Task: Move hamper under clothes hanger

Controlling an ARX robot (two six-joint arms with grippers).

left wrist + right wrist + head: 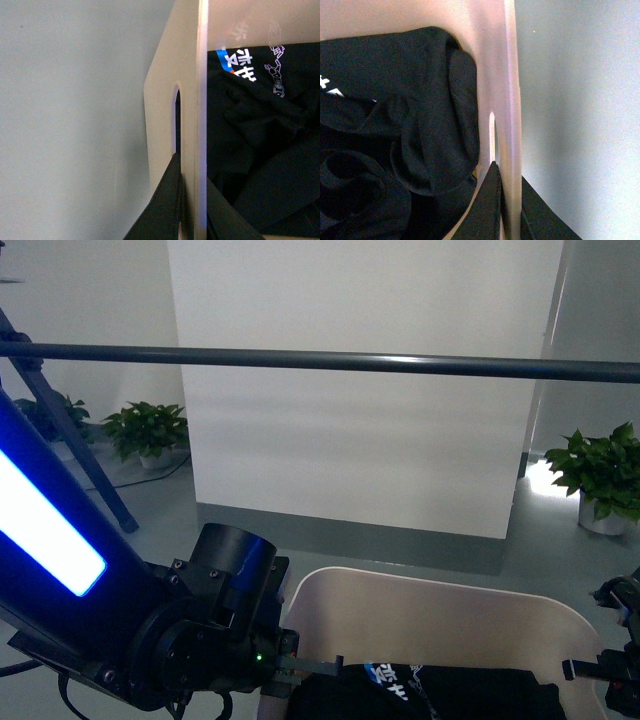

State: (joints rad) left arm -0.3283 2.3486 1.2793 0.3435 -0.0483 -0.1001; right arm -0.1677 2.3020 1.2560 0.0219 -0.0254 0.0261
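Gripping the hamper [430,585] from both sides, the 2 end effectors hold its rim between them. The left end effector [312,668] is closed on the hamper's left wall. In the left wrist view this end effector [192,212] straddles the wall [160,100], with 1 dark finger [167,205] outside, just at the end of the slot handle [176,120], and the other inside against the black shirt [260,140]. The right end effector [592,670] is clamped on the opposite wall in the same way. In the right wrist view that end effector [510,202] has 1 finger [487,205] inside next to the shirt [395,125] and 1 outside, pinching the wall [502,75] beside its slot [492,130]. The shirt [440,695] fills the hamper between the 2 end effectors, white and blue print showing near the left one. The hanger's long bar [350,361] runs level, high above and ahead of both end effectors, with a slanted leg [70,430] beyond the left one. The hamper's far rim lies lower than that bar; whether it is directly beneath cannot be told. A potted plant [148,428] stands on the floor [160,510] far past the left end effector, another [600,470] past the right.
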